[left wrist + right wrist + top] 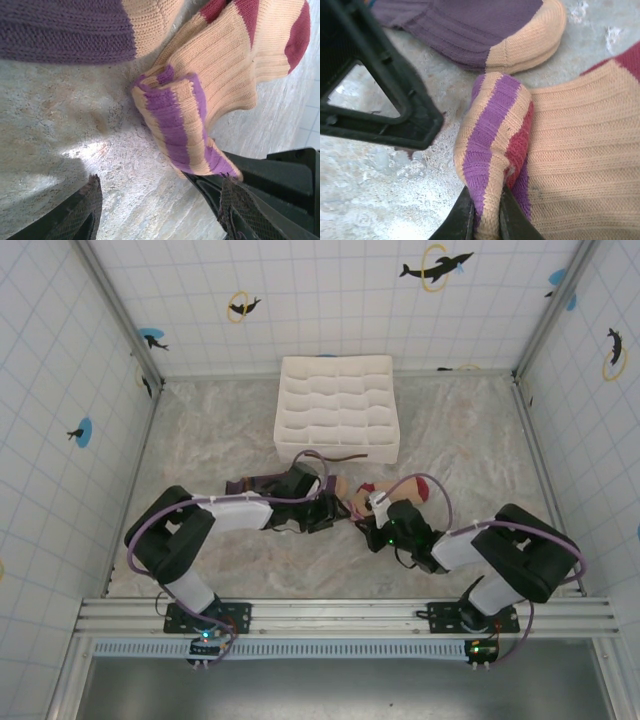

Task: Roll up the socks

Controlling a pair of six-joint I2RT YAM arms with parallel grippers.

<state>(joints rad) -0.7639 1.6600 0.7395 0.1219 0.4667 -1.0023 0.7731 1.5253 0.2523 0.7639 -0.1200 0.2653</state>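
Pinching the striped cuff [490, 125] of the beige sock [585, 150], the right gripper [485, 212] had its jaws closed tight on the folded fabric. The left gripper [160, 210] sat just beside that cuff with its jaws spread apart and nothing between them, low over bare bench [60, 115]. The purple sock [465, 25] lay flat on the bench, its tan toe close to the cuff but not touching. Both socks sat mid-bench between the arms, near the white organiser box [337, 405], with purple to the left and beige to the right.
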